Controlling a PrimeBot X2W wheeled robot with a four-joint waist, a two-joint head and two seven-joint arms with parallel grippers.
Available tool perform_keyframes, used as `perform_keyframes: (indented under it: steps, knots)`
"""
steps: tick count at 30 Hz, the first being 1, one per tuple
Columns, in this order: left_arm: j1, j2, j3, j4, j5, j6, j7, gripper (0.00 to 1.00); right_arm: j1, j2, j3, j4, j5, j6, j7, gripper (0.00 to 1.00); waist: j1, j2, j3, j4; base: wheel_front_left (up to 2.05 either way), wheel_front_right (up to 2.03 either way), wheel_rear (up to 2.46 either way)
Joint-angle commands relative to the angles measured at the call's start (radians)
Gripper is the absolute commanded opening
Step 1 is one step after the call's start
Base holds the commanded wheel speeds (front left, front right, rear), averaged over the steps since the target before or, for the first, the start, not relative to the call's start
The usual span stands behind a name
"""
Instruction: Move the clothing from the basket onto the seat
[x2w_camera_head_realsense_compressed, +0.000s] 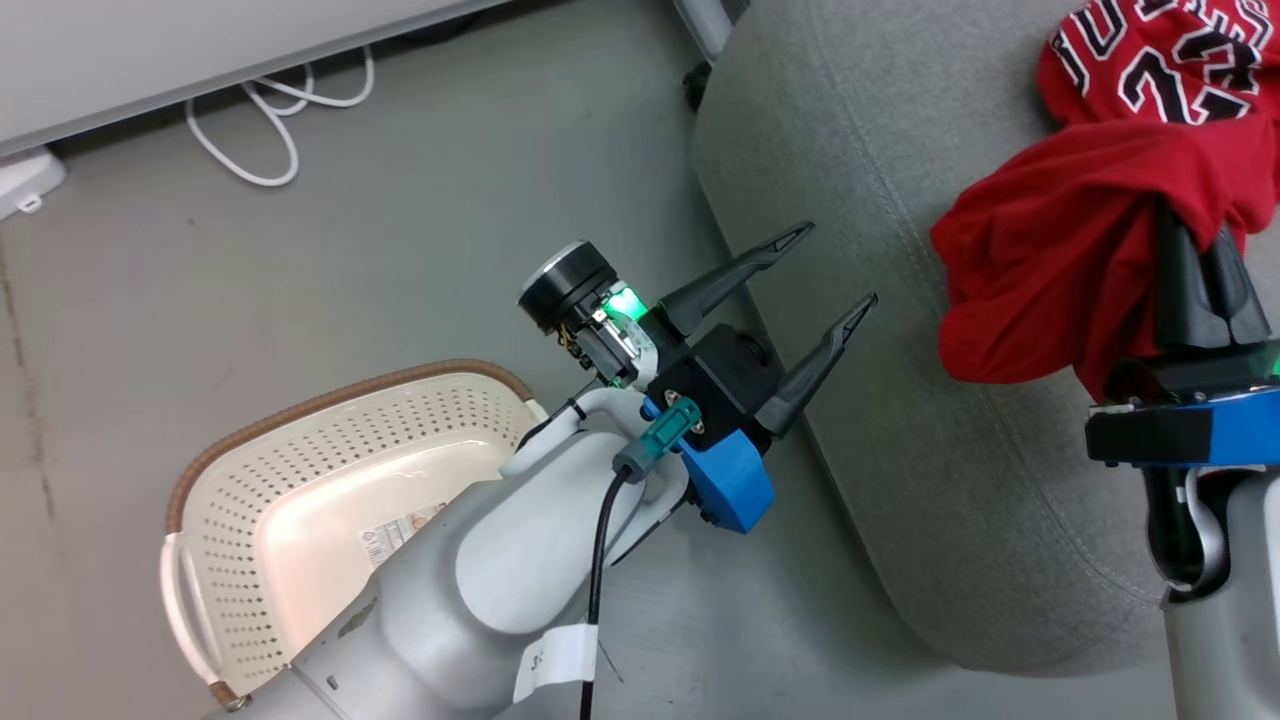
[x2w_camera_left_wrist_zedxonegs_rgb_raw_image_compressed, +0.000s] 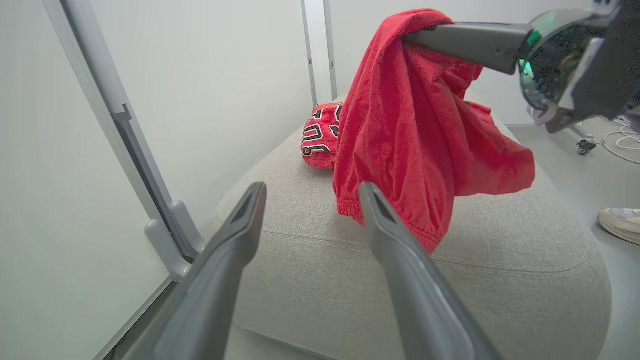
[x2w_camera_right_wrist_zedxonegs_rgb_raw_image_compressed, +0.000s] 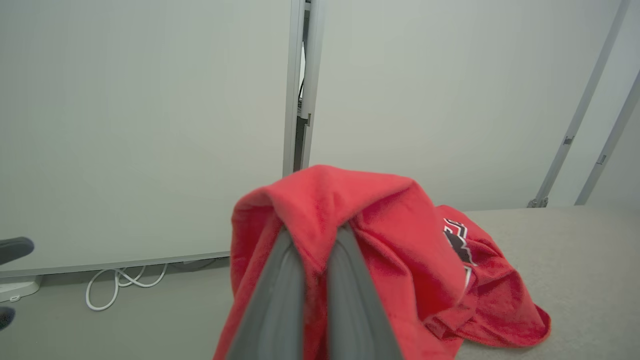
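Observation:
A plain red garment (x2w_camera_head_realsense_compressed: 1040, 270) hangs above the grey seat (x2w_camera_head_realsense_compressed: 860, 330), draped over my right gripper (x2w_camera_head_realsense_compressed: 1195, 235), whose fingers are shut on its top fold. The left wrist view shows the same garment (x2w_camera_left_wrist_zedxonegs_rgb_raw_image_compressed: 405, 130) dangling from those fingers, its hem close to the seat (x2w_camera_left_wrist_zedxonegs_rgb_raw_image_compressed: 500, 270). A red jersey (x2w_camera_head_realsense_compressed: 1150, 60) with black-and-white lettering lies on the seat behind it, seen also as jersey (x2w_camera_left_wrist_zedxonegs_rgb_raw_image_compressed: 320, 135) and jersey (x2w_camera_right_wrist_zedxonegs_rgb_raw_image_compressed: 465, 245). My left gripper (x2w_camera_head_realsense_compressed: 835, 270) stands open and empty over the seat's near edge. The cream basket (x2w_camera_head_realsense_compressed: 330, 470) sits on the floor at lower left, with a paper label inside.
White cables (x2w_camera_head_realsense_compressed: 275, 125) lie on the grey floor by the wall. A caster (x2w_camera_head_realsense_compressed: 697, 88) stands near the seat's far corner. A shoe (x2w_camera_left_wrist_zedxonegs_rgb_raw_image_compressed: 620, 222) rests on the floor to the right of the seat. Metal wall rails (x2w_camera_left_wrist_zedxonegs_rgb_raw_image_compressed: 165, 220) run left of the seat.

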Motion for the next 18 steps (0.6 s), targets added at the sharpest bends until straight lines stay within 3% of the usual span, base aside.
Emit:
perform_keyframes:
  steps: [1,13,18]
  knots:
    - [-0.016,0.002,-0.013,0.005,0.005,-0.004,-0.002,1.0,0.023,0.013,-0.026,-0.016,-0.005,0.0,-0.003,0.0,0.0,-0.0001,0.022,-0.03,0.0,0.0,0.0]
    - [-0.015,-0.002,-0.066,0.018,-0.007,-0.015,-0.002,1.0,0.071,0.054,-0.081,-0.026,-0.008,0.0,-0.004,0.0,0.0,-0.0001,0.041,-0.064,0.0,0.0,0.0]
    - [-0.024,-0.002,-0.065,0.013,-0.005,-0.014,-0.002,1.0,0.014,0.037,-0.069,-0.039,-0.018,0.0,-0.003,0.0,0.0,-0.0001,0.047,-0.061,0.0,0.0,0.0]
